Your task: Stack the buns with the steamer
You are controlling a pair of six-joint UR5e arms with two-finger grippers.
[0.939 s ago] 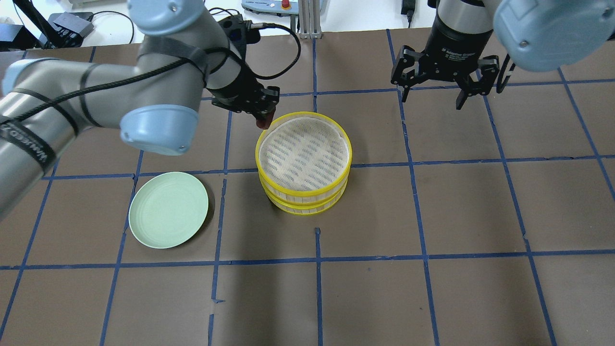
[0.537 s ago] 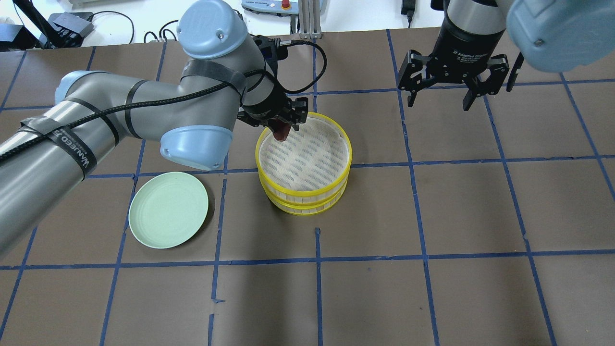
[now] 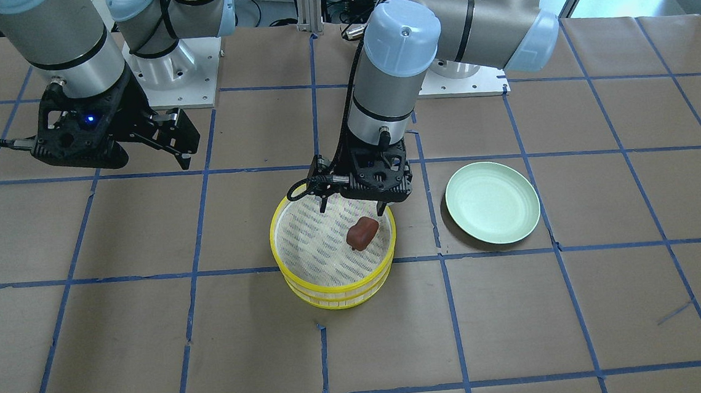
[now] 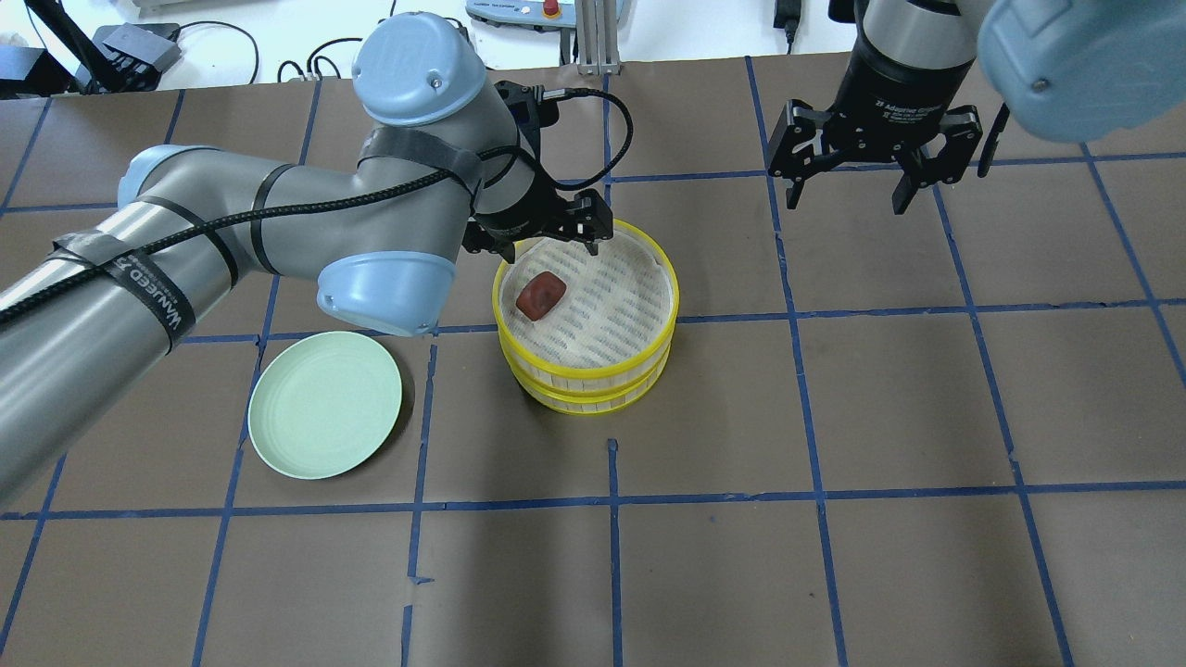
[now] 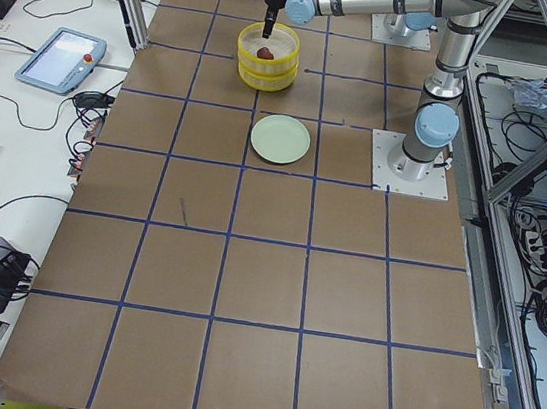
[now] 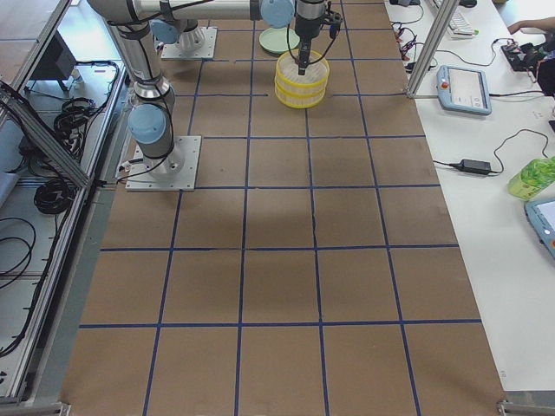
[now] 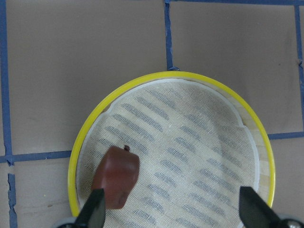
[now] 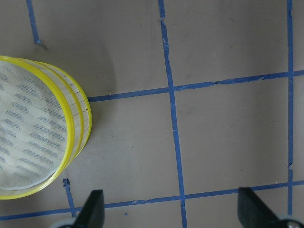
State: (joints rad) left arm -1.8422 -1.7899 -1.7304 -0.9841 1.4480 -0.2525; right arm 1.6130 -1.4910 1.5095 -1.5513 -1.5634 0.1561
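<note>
Baskets with bright yellow rims stand one on the other near the middle of the table, which is covered in brown paper marked into squares by blue tape. The top basket sits squarely on the lower basket, so that only the lower one's rim and slatted wall show beneath it.

A reddish-brown oval bun lies on the whitish striped mesh inside the top basket. It is off centre, close to the rim on the robot's left side, and the rest of the mesh is bare.

The left gripper hangs some way above the inside of the top basket, pointing down. Its fingers are spread wide and grip nothing. In the left wrist view the bun shows just beside one fingertip, while the other fingertip is well apart from it over the opposite side of the mesh. The front-facing view shows the bun lower than the fingertips.

The right gripper is held above the table well to the robot's right of the baskets. Its fingers are also spread wide, with nothing between them. Its wrist view shows taped paper below it and the stacked baskets off to one side.

A pale green plate lies on the table to the robot's left of the baskets, near them but not touching
</note>
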